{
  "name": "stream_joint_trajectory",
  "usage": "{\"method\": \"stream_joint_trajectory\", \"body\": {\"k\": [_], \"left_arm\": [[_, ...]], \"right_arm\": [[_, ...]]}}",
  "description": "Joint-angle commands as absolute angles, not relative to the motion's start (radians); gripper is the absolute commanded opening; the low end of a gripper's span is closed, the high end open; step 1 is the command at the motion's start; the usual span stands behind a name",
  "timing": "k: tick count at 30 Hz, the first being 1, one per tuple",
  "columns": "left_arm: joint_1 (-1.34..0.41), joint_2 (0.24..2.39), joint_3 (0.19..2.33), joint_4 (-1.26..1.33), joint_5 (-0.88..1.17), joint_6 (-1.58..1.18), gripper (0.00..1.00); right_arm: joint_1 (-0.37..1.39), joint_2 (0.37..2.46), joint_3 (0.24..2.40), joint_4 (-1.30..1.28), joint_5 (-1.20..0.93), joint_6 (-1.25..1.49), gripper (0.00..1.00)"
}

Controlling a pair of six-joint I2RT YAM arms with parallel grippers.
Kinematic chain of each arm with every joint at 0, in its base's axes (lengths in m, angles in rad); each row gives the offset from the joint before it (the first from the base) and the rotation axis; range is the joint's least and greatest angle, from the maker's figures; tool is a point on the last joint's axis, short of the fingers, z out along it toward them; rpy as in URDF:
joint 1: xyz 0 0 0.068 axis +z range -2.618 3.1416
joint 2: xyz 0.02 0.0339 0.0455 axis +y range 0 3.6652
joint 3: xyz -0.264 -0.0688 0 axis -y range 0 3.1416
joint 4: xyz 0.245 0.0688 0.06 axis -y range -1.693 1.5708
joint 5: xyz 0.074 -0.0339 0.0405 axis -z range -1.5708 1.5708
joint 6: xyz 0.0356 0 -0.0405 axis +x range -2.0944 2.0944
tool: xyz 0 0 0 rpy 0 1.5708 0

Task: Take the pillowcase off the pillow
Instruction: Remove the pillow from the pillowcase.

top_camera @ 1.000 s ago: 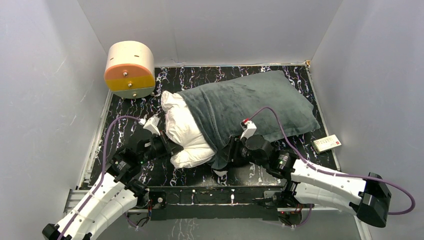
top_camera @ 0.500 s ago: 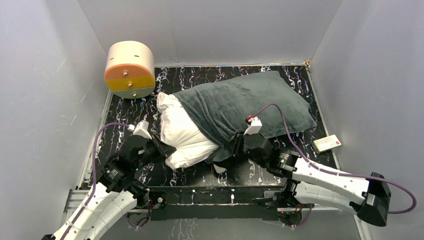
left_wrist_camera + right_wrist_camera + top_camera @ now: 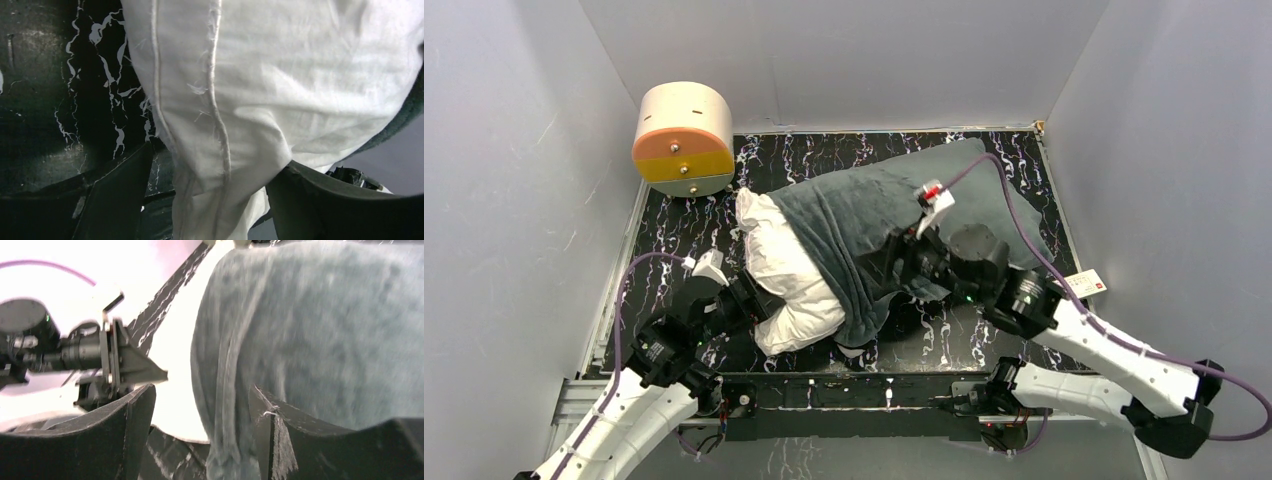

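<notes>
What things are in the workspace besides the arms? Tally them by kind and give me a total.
Pillow: 1
Pillowcase: 1
Cream-and-orange cylinder: 1
Small white box: 1
Total: 4

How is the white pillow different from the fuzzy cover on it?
The pillow is white and wrinkled; the pillowcase is dark grey-green and plush. The pillow pokes out bare at one end; the pillowcase wraps the rest of it. Both are soft and lie on the black marbled table.
</notes>
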State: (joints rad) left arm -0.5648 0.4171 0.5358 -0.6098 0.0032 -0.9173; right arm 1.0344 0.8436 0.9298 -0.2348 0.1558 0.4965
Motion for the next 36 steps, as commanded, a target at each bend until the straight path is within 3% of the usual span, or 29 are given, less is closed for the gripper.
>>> {"method": "stream_joint_trajectory", "body": {"k": [1, 9, 13, 19, 23, 27, 30, 36], "left_arm": [[-0.558, 0.414, 0.586, -0.653, -0.077, -0.927, 0.80], [-0.558, 0.429, 0.773, -0.796, -0.271, -0.886, 0.96], [-0.558, 0.463, 0.864, -0.806, -0.320, -0.780, 0.98], [-0.559, 0.704, 0.972, -0.819, -0.309, -0.682, 0.98], [-0.556, 0.787, 0.978, -0.690, -0.306, -0.672, 0.98], [-0.516, 0.894, 0.997, -0.612, -0.300, -0.650, 0.98], [-0.385, 0.928, 0.957, -0.507, -0.136, -0.632, 0.98], [-0.244, 0.948, 0.790, -0.247, 0.406, -0.604, 0.98]], "right_arm": [[1.031, 1.042, 1.150, -0.267, 0.289, 0.358, 0.77], [1.014, 1.476, 1.498, -0.390, 0.471, 0.210, 0.84], [0.954, 1.566, 1.486, -0.360, 0.441, 0.188, 0.87], [0.936, 1.511, 1.123, -0.336, 0.247, 0.329, 0.72], [0.938, 1.374, 0.744, -0.118, 0.066, 0.531, 0.65], [0.948, 1.262, 0.459, 0.114, 0.009, 0.732, 0.64], [0.948, 1.230, 0.377, 0.155, 0.014, 0.790, 0.64], [0.948, 1.226, 0.417, 0.115, 0.013, 0.763, 0.65]]}}
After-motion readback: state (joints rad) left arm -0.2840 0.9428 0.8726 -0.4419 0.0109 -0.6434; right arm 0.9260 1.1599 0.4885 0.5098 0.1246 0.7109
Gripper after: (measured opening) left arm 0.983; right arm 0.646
